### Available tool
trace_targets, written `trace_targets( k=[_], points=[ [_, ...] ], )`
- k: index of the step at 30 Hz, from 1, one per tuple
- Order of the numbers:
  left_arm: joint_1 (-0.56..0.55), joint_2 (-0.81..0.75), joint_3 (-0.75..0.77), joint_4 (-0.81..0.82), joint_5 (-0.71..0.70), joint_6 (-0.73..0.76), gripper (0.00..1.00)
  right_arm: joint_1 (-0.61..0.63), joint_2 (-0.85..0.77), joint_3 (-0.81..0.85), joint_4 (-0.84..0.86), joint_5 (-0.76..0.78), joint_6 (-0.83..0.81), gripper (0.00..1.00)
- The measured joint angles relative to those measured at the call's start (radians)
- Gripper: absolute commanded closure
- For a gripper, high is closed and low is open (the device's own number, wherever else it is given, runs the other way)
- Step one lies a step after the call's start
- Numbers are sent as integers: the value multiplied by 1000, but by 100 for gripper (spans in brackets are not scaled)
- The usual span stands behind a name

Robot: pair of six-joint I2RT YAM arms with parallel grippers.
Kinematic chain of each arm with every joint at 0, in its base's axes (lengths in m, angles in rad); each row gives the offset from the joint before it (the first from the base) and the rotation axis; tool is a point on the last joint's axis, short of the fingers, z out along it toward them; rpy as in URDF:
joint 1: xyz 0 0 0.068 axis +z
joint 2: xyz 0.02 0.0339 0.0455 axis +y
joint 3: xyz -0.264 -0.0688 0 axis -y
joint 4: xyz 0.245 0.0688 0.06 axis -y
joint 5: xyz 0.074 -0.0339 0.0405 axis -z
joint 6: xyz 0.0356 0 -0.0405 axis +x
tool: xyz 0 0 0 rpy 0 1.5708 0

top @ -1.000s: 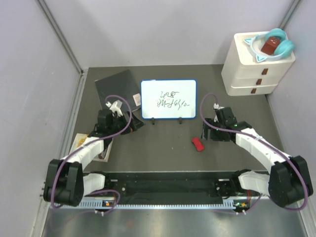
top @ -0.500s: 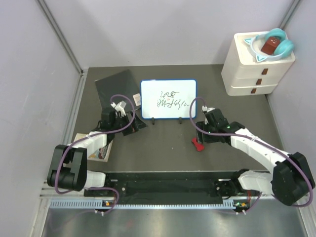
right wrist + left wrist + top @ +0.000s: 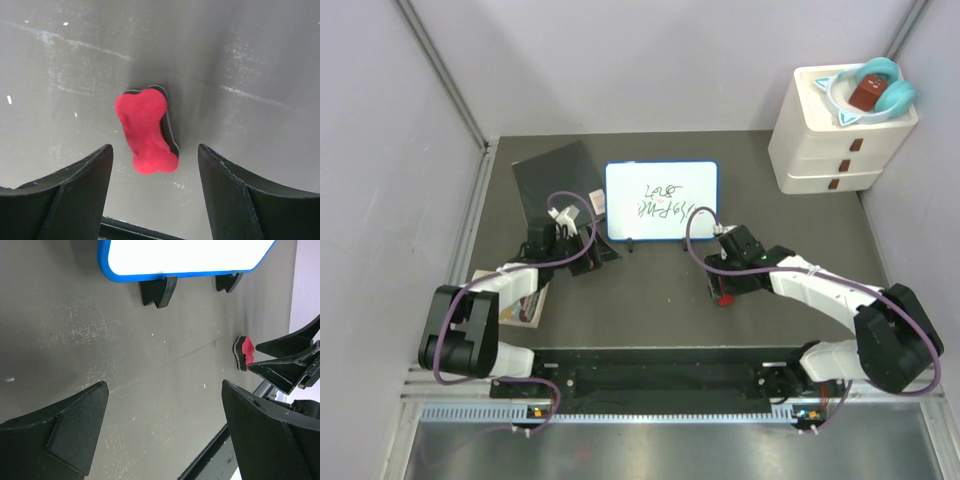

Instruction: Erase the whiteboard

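The whiteboard (image 3: 661, 201), white with a blue rim and dark scribbles, stands on two black feet at the back middle; its lower edge shows in the left wrist view (image 3: 185, 257). A red bone-shaped eraser (image 3: 146, 131) with a black base lies flat on the dark table, partly hidden under the right arm in the top view (image 3: 724, 297). My right gripper (image 3: 155, 157) is open just above the eraser, one finger on each side, not touching it. My left gripper (image 3: 165, 390) is open and empty over bare table, left of the board (image 3: 582, 243).
A dark grey square sheet (image 3: 560, 180) lies left of the board. A white drawer unit (image 3: 840, 135) with a teal item on top stands at the back right. A flat card (image 3: 485, 290) lies at the left. Grey walls enclose the table.
My right gripper has moved left and toward the near edge, from beside the board's right foot to over the red eraser. My left gripper has shifted slightly right toward the board.
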Motion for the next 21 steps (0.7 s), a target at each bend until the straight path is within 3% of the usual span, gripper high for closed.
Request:
trace_targets(
  k=[15,18,19,21],
  points=[
    [0,20,41,-10,5,20,1,15,95,-3,74,27,15,62],
    [0,20,57,-10,2,21,1,15,103,-1,83,30,16,82],
    [0,20,63,-10,1,21,1,15,105,0,83,31,15,96],
    [2,20,70,-4,-5,20,1,15,106,5,78,33,18,100]
  ],
)
